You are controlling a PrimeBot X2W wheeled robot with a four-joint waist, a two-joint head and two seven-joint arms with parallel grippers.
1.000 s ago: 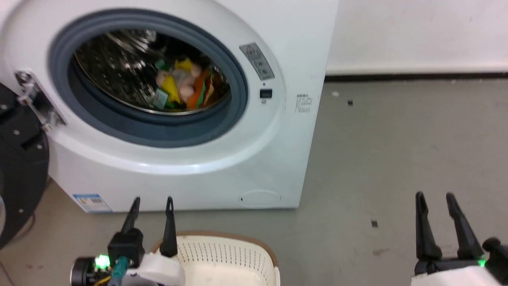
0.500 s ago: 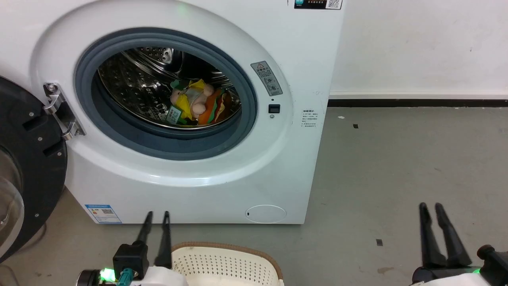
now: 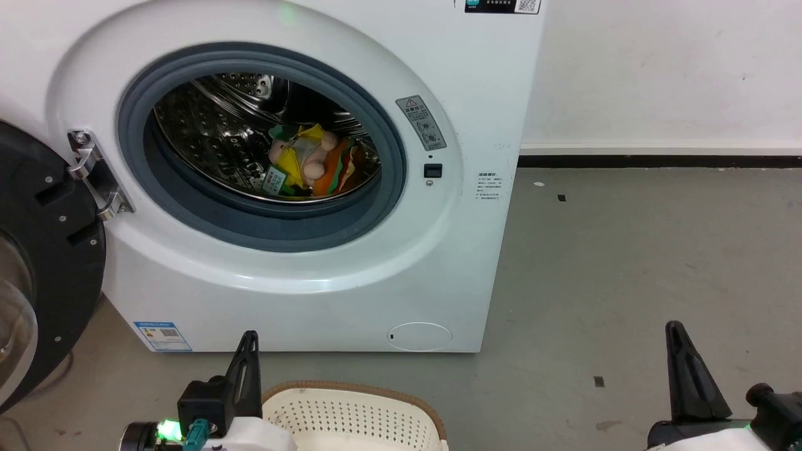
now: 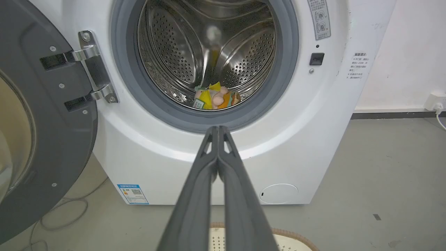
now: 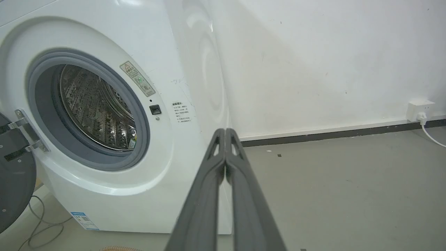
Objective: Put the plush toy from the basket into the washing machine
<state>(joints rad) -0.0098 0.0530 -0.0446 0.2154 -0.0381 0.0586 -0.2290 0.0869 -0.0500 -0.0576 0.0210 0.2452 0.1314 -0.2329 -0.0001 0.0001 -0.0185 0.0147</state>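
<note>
The plush toy (image 3: 311,164) lies inside the washing machine (image 3: 351,282), low in the steel drum and just behind the grey rubber ring. The head view and the left wrist view show its orange, yellow and pink parts plainly. In the right wrist view the opening is seen at a slant, and the ring hides nearly all of the toy. The basket (image 3: 351,410) stands on the floor (image 3: 626,263) in front of the machine, below the opening and apart from the white front. The left gripper (image 4: 218,129) is over the basket's rim, its jaws pressed together on nothing. The right gripper (image 5: 225,131) is to the right of the machine over bare floor, its jaws also pressed together. The black door (image 3: 44,263) stands open on the machine's left side. The right wrist view also shows a wall socket (image 5: 420,106) far to the right of the machine.
</note>
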